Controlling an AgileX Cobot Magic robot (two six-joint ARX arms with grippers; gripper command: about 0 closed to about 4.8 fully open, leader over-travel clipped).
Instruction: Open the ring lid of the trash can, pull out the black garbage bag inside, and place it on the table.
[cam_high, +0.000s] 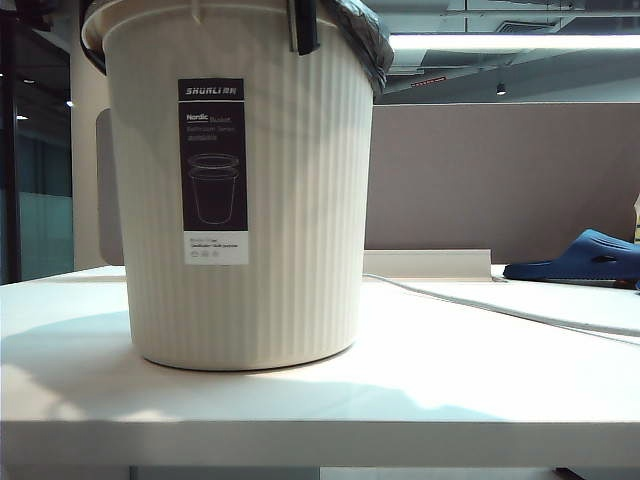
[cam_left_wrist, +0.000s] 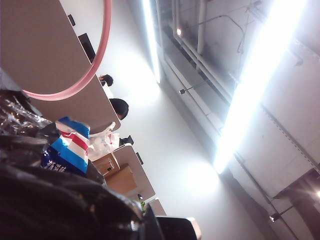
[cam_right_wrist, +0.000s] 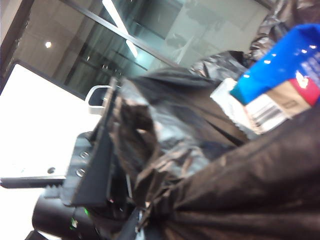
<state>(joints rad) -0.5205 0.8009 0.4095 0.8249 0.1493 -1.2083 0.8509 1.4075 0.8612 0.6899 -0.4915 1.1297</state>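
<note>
I'm up at the mouth of the trash can (cam_high: 240, 200), which stands on the worktop (cam_high: 300, 400) with its label facing the outside camera. The black garbage bag (cam_high: 365, 35) is inside the can, only its crinkled edge lapping over the can's rim on the right.

Right tool (cam_right_wrist: 132, 210): jaws closed, and its wrist camera shows a gathered bunch of the bag's film pinched at them. I read that as a real grip on the bag. A dark bar (cam_high: 303, 25) hangs over the can's rim beside the bag's edge; likely a tool finger, but I can't say whose.

Left tool (cam_left_wrist: 175, 227): only a corner of it shows beside the bag's film; shut, though I can't tell whether it has any film. The ring lid (cam_left_wrist: 95, 60) hangs in the air beyond the bag in that wrist view, well clear of the can's mouth, so I'd call it opened.

The bag sits deep, its long axis running straight down the can below both tools. So before I pull it straight up out of the can, my right tool opens to take a new grip. Blue packaging (cam_left_wrist: 67, 150) sits on top of the bag's contents and could spill.
</note>
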